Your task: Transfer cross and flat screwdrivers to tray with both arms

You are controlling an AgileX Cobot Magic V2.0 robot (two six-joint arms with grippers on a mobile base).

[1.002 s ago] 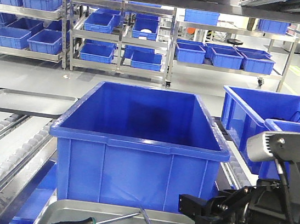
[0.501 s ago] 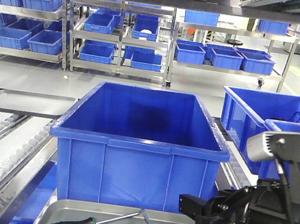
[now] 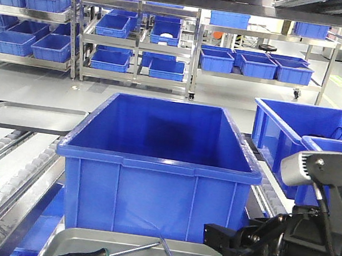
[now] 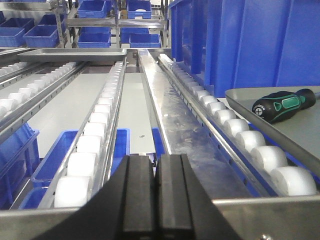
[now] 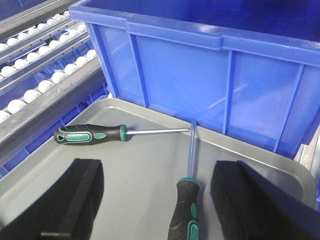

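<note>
Both screwdrivers point(image 5: 92, 134) point(image 5: 186, 210) lay in the tray point(image 5: 280, 172), stiff, light, best gripped at rubbery handles; the right gripper point(image 5: 157, 200) gaped empty, the left gripper point(image 4: 155, 192) was clenched on nothing.

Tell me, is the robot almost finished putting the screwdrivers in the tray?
It looks nearly done. Both screwdrivers already lie in the tray, shafts meeting near the blue bin. Nothing is in hand: the right gripper hangs open above them, and the left gripper is shut and empty over the rollers. What's left seems only pulling the arms away.
</note>
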